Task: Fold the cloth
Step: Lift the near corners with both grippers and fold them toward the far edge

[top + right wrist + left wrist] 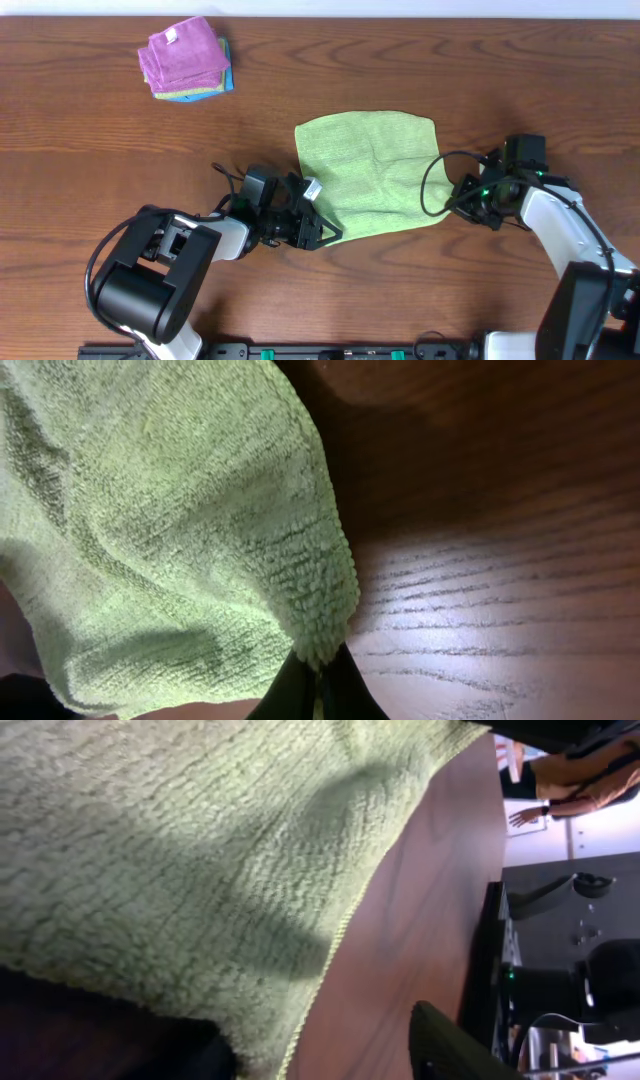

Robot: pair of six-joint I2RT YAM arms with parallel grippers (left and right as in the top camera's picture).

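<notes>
Likely trouble: left black two-finger gripper, jaws spread at lower-left corner of lime-green square microfibre cloth, may close on air or single edge; corner slips, fold skews. Meanwhile right gripper pinches lower-right corner, fingers pressed together. Cloth lies mid-frame on dark wooden table, mostly flat, soft crease across middle, ribbed pile.

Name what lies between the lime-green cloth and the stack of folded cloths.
Only bare wooden table separates the lime-green cloth from the stack of folded cloths, as the overhead view shows.
</notes>
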